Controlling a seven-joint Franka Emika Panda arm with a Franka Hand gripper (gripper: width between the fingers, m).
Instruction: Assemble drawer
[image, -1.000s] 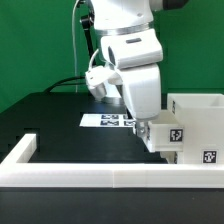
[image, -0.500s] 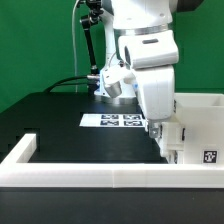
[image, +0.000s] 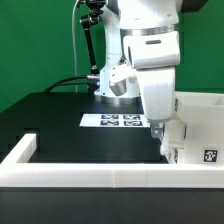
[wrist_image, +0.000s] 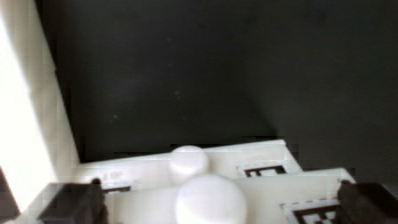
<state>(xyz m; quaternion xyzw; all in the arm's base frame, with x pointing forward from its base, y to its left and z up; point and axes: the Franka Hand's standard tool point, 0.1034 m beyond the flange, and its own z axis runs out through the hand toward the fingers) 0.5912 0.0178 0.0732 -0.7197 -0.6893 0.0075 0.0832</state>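
Note:
The white drawer housing (image: 203, 108) stands at the exterior view's right, near the front wall. A small white tray (image: 180, 136) sticks out of its left side, and a tagged white part (image: 208, 155) lies lower beside it. My gripper (image: 165, 140) has moved right and pushed the small tray farther into the housing. In the wrist view the dark fingers (wrist_image: 71, 203) stand wide on either side of the tray's rounded knob (wrist_image: 205, 190), with square tags (wrist_image: 267, 171) close by. The gripper (wrist_image: 217, 208) is open, and I cannot tell whether its fingers touch the tray's sides.
The marker board (image: 118, 121) lies flat on the black table behind the gripper. A low white border wall (image: 90, 176) runs along the front and turns back at the exterior view's left (image: 24, 150); the same wall (wrist_image: 25, 90) shows in the wrist view.
The arm has swung toward the exterior view's right and has pushed the small tray it stood beside a second ago farther into the housing. Over the last half second it has barely moved. The jaws stay wide.

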